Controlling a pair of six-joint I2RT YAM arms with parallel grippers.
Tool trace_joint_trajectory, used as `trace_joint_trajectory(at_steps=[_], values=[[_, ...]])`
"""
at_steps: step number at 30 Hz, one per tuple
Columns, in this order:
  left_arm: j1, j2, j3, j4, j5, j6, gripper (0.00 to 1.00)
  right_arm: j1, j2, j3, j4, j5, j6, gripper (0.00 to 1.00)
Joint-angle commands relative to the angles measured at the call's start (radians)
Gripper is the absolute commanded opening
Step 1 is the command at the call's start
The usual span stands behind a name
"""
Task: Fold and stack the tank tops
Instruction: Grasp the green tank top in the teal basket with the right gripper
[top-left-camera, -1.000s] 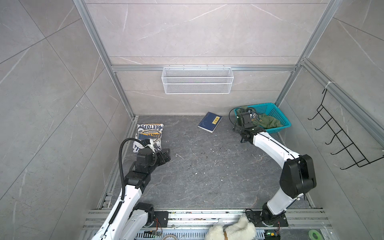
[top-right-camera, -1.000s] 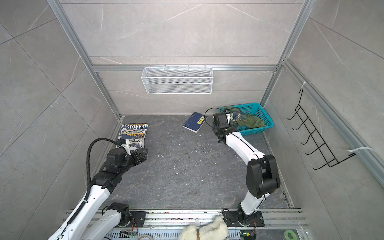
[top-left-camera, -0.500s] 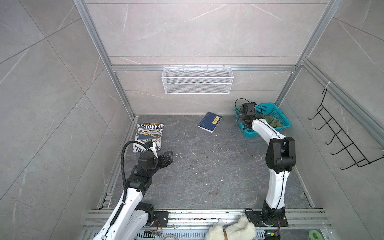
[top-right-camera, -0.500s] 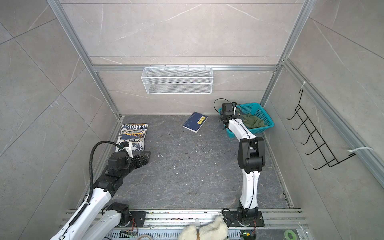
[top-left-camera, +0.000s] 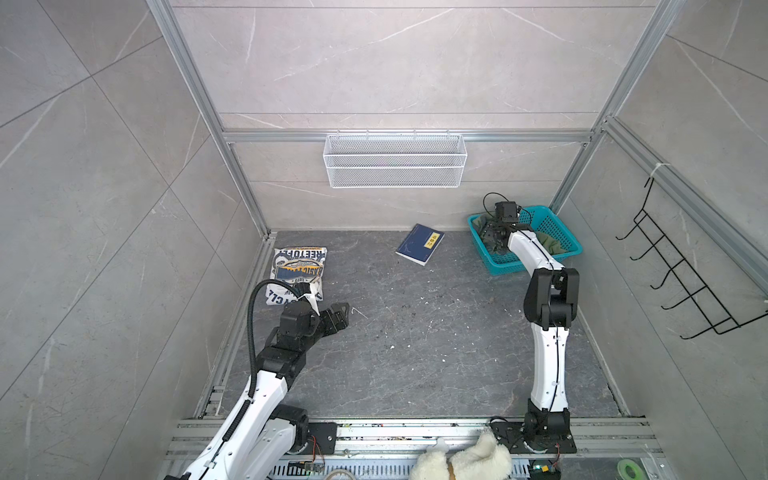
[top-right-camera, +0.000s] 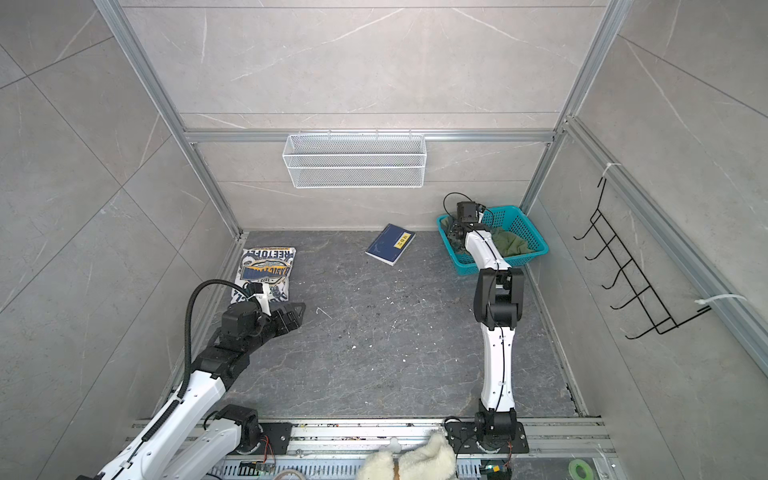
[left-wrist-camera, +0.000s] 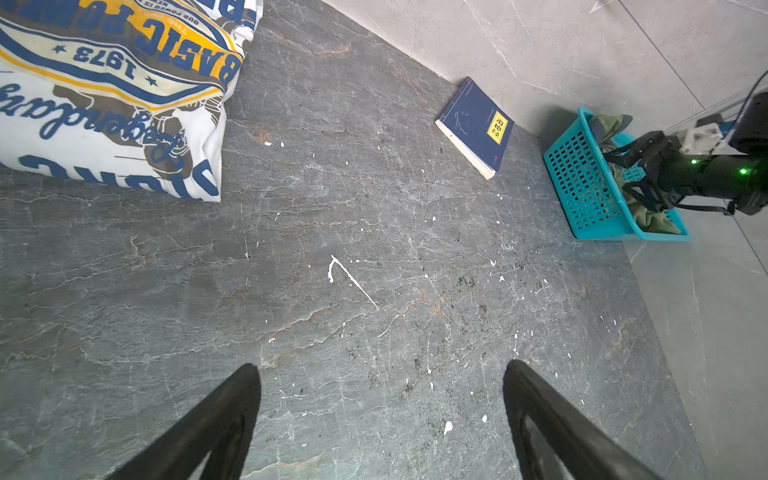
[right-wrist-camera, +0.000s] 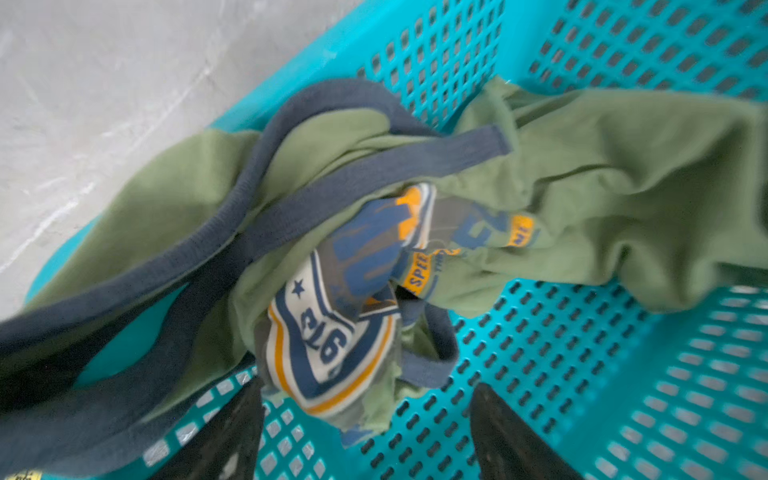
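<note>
In both top views the bench (top-left-camera: 415, 357) is a dark grey slab like stone, with pale veins and white specks. The white tank top (top-left-camera: 297, 270) lies folded into a flat rectangle with its navy-yellow badge print up. It is near the left gripper (top-left-camera: 338, 316), on the side toward the back wall. The right gripper (top-right-camera: 455, 237) is inside a teal plastic basket (top-right-camera: 521, 218) with perforated walls. The olive green tank top (top-right-camera: 511, 243) lies crumpled there, around and beside the gripper.

In the left wrist view the left gripper's jaws stand wide, with only bare bench between them. A navy book (left-wrist-camera: 476, 124) lies flat far ahead.

The right wrist view is a little blurred. The right gripper's jaws stand apart, and a bunched fold of the green top's badge print lies between the fingers (right-wrist-camera: 245, 415), with free space on one side. Navy ribbed trim loops over the soft olive cloth.
</note>
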Motion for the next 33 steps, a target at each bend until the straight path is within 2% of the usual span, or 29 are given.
trace_joint_trajectory(at_steps=[1,7,10,11,14,15,17,20,23,29,33], values=[[-0.013,0.004,0.005,0.043,-0.004,0.017,0.93,-0.011,0.095,0.142,-0.102,-0.068,0.029,0.79],[-0.034,0.027,0.014,0.035,-0.005,0.029,0.94,-0.049,0.303,0.484,-0.244,-0.205,0.071,0.69],[-0.039,0.038,0.022,0.033,0.004,0.025,0.93,-0.058,0.352,0.573,-0.265,-0.218,0.082,0.62],[-0.042,0.039,0.024,0.035,0.007,0.022,0.93,-0.059,0.361,0.591,-0.271,-0.216,0.085,0.55],[-0.052,0.037,0.024,0.038,-0.006,0.019,0.94,-0.059,0.336,0.565,-0.268,-0.224,0.093,0.28],[-0.054,0.036,0.024,0.039,-0.009,0.018,0.94,-0.054,0.31,0.521,-0.241,-0.224,0.093,0.21],[-0.059,0.036,0.024,0.039,-0.013,0.019,0.94,-0.045,0.231,0.352,-0.139,-0.222,0.094,0.14],[-0.064,0.036,0.022,0.038,-0.016,0.021,0.94,-0.041,0.08,0.055,0.08,-0.226,0.128,0.12],[-0.07,0.033,0.016,0.038,-0.016,0.023,0.94,-0.035,-0.037,-0.158,0.222,-0.211,0.149,0.07],[-0.076,0.03,0.004,0.036,-0.011,0.027,0.94,-0.01,-0.271,-0.518,0.475,-0.124,0.15,0.03],[-0.08,0.025,-0.005,0.039,-0.002,0.026,0.94,0.03,-0.408,-0.684,0.582,-0.027,0.114,0.01]])
